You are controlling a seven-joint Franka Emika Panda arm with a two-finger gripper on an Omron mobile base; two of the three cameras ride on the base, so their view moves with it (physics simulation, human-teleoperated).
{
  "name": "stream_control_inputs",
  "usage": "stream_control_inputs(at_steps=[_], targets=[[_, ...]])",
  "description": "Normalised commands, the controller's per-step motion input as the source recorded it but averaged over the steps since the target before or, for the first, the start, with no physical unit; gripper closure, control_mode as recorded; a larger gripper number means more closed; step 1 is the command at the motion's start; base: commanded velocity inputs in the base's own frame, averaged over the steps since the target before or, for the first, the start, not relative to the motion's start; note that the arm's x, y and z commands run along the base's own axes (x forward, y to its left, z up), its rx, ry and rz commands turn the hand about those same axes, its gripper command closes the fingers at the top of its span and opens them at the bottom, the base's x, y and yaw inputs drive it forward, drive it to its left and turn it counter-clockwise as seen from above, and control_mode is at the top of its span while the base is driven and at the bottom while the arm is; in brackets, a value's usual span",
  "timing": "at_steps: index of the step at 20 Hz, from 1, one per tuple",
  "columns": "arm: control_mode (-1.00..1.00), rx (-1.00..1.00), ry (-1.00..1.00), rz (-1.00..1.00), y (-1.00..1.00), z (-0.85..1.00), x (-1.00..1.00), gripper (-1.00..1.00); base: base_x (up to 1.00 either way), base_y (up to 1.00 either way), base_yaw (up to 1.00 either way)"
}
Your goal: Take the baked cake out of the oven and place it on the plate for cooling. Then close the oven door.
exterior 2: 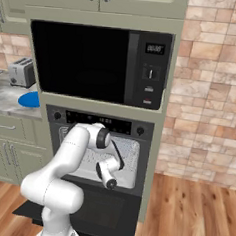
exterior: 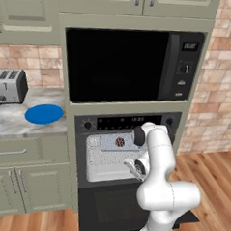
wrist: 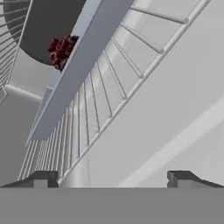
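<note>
A black microwave fills the upper middle of the left base view, set in pale cabinets, with a silver toaster on the marbled counter at the left edge and the blue plate lying flat just to the toaster's lower right. Below the microwave sits the oven, its control strip carrying two round knobs and a dim display whose digits are too blurred to read; the microwave's small display is likewise illegible. The oven door hangs dropped open at the bottom centre of the frame, and a wire rack shows in the lit cavity. The baked cake sits on a flat tray toward the back of that rack, upper left of the gripper. The white arm rises from the lower right, bends at the elbow before the control strip and reaches down toward the rack's front. In the hand view the gripper stands with its jaws spread wide and nothing between them, while a pale slanting bar crosses partly in front of the cake at the upper left, probably the tray's edge.
</note>
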Motion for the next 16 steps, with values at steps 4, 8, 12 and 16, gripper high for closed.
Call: stream_control_inputs(at_steps=[4,8,12,16], targets=[[-1.0,-0.17,-0.03,0.1,0.11,0.0,0.05,-1.0,0.0,0.0,0.0],[-1.0,-0.16,0.0,0.05,0.04,0.0,0.08,-1.0,0.0,0.0,0.0],[-1.0,-0.08,0.0,0.02,0.0,0.0,0.09,-1.0,0.0,0.0,0.0],[-1.0,-0.07,0.0,0.02,0.0,0.0,0.11,-1.0,0.0,0.0,0.0]])
